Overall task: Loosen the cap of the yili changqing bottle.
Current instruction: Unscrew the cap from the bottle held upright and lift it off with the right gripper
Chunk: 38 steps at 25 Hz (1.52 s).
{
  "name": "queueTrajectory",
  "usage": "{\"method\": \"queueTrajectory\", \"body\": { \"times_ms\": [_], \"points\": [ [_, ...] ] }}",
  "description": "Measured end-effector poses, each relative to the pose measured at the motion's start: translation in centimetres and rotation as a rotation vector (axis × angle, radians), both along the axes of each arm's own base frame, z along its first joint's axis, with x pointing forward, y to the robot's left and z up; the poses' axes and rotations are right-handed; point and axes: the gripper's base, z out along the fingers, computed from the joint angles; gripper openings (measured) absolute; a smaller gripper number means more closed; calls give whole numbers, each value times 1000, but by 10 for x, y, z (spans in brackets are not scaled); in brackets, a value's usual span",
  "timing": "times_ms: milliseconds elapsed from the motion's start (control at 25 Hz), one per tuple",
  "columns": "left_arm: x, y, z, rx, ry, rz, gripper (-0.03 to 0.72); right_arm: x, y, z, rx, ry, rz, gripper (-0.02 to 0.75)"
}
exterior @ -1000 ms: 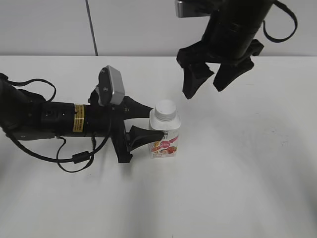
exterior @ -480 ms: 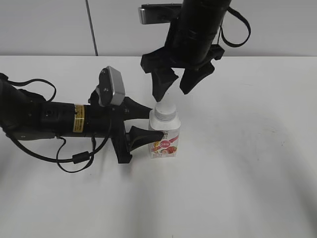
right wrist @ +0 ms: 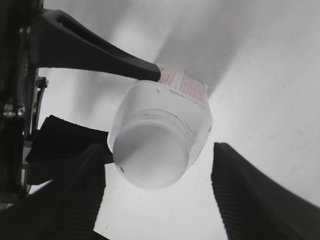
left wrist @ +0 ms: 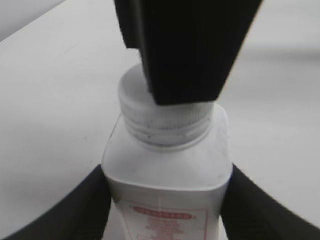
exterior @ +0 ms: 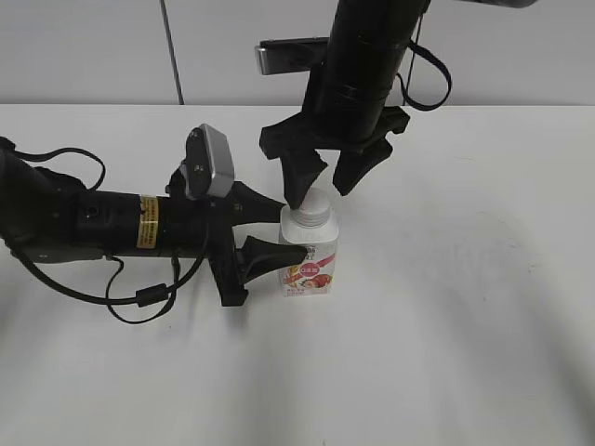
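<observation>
The yili changqing bottle (exterior: 310,262) stands upright on the white table, white with a pink-red label. Its white ribbed cap (exterior: 312,204) is on the neck. My left gripper (exterior: 279,234) lies level from the left and is shut on the bottle's body; its two black fingers press both sides in the left wrist view (left wrist: 167,200). My right gripper (exterior: 322,183) hangs open from above, its fingers to either side of the cap and just above it, not touching. The right wrist view looks down on the cap (right wrist: 150,155) between the open fingers (right wrist: 157,192). One right finger hides part of the cap (left wrist: 165,117) in the left wrist view.
The white table (exterior: 465,325) runs to a grey wall at the back. The left arm's body and cables (exterior: 102,232) lie across the table's left side.
My right gripper has moved left from the upper right and come down until its open fingers straddle the cap. The left gripper and bottle have not moved.
</observation>
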Motion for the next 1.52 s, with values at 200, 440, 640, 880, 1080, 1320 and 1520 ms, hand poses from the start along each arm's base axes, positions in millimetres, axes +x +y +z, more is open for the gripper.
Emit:
{"method": "queueTrajectory", "body": {
  "times_ms": [200, 440, 640, 880, 1080, 1320, 1520],
  "points": [
    [0, 0, 0, 1, 0, 0, 407, 1, 1, -3, -1, 2, -2, 524],
    [0, 0, 0, 2, 0, 1, 407, 2, 2, -8, -5, 15, -4, 521],
    [0, 0, 0, 2, 0, 1, 407, 3, 2, -15, -14, 29, -4, 520],
    [0, 0, 0, 1, 0, 2, 407, 2, 3, -15, -8, 33, -2, 412],
    [0, 0, 0, 2, 0, 3, 407, 2, 3, -15, -6, 22, 48, 396],
    [0, 0, 0, 2, 0, 3, 407, 2, 4, -15, -1, -60, 359, 396],
    [0, 0, 0, 2, 0, 3, 407, 3, 4, -14, 6, -213, 931, 396]
  ]
}}
